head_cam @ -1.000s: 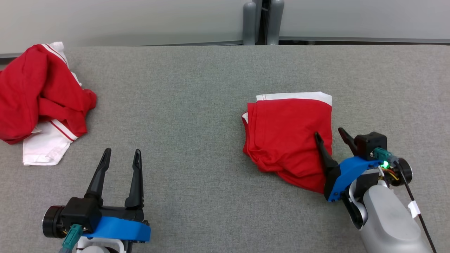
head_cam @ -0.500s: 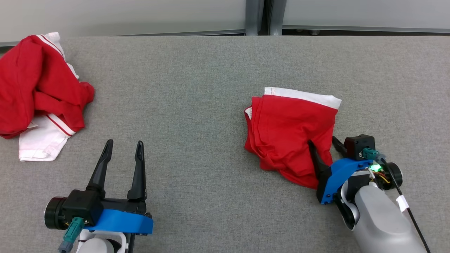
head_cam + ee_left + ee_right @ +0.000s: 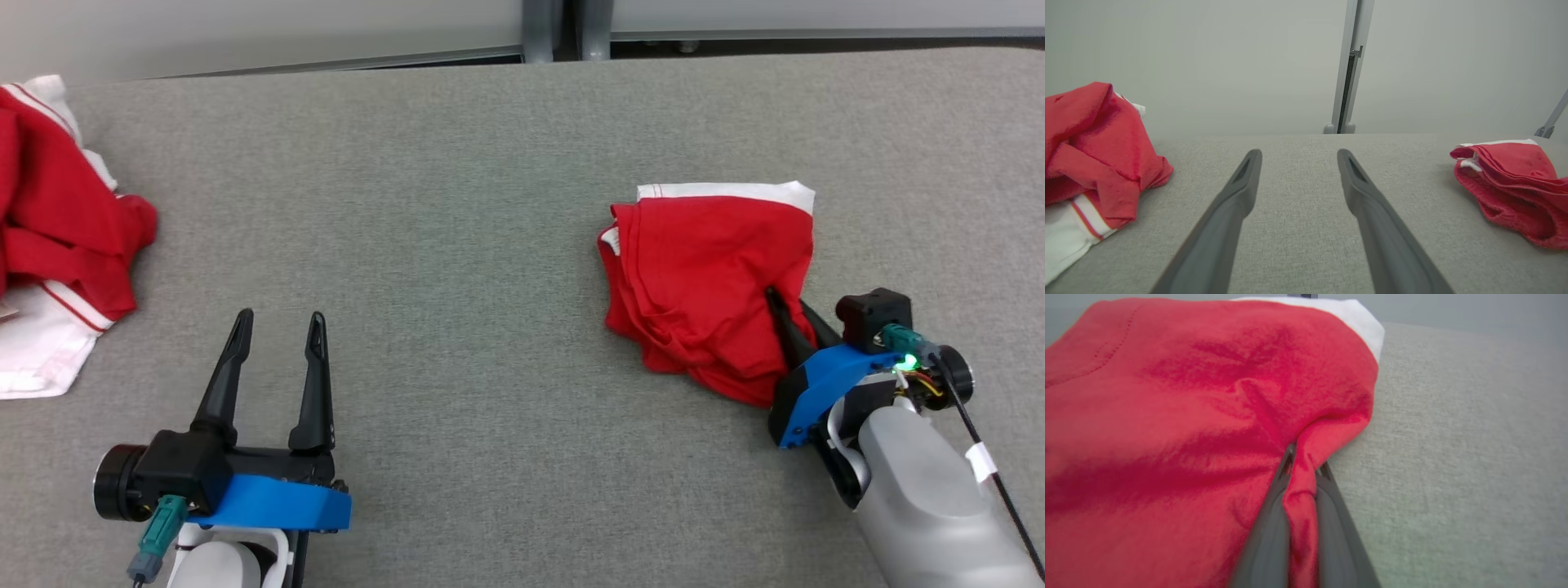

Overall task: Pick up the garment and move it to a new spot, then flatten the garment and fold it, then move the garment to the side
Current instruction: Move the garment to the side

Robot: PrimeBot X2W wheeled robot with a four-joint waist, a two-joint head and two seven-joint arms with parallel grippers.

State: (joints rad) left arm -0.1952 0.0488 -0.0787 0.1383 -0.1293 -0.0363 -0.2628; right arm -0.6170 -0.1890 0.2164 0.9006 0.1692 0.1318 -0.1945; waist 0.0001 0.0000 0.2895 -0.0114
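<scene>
From the head view, the folded red garment (image 3: 710, 269) is lying on the right half of the grey desk (image 3: 457, 204), its white band facing the desk's far edge. The right claw (image 3: 788, 298) is reaching in from the desk's near right side. Its two dark fingers are drawn almost together on the garment's near right corner, with red cloth bunching around them. The left claw (image 3: 281, 315) is hovering over the near left part of the desk, its fingers spread wide and holding nothing. A crumpled red-and-white garment (image 3: 57, 237) is lying at the desk's left edge, well apart from both claws. A grey post (image 3: 539, 28) is standing just beyond the desk's far edge.

In the left wrist view, the left claw (image 3: 1298, 153) is pointing across the desk (image 3: 1474, 253) toward the post (image 3: 1349, 69), with bare grey surface showing between its parted fingers. The crumpled garment (image 3: 1094, 139) is sitting toward the desk's left side and the folded garment (image 3: 1515, 171) toward its right side.

In the right wrist view, the right claw (image 3: 1306, 459) is pinching a raised fold of the folded garment (image 3: 1188, 416) between its fingers. The rest of the cloth is spreading left and ahead of the fingers, resting on the desk (image 3: 1453, 457).
</scene>
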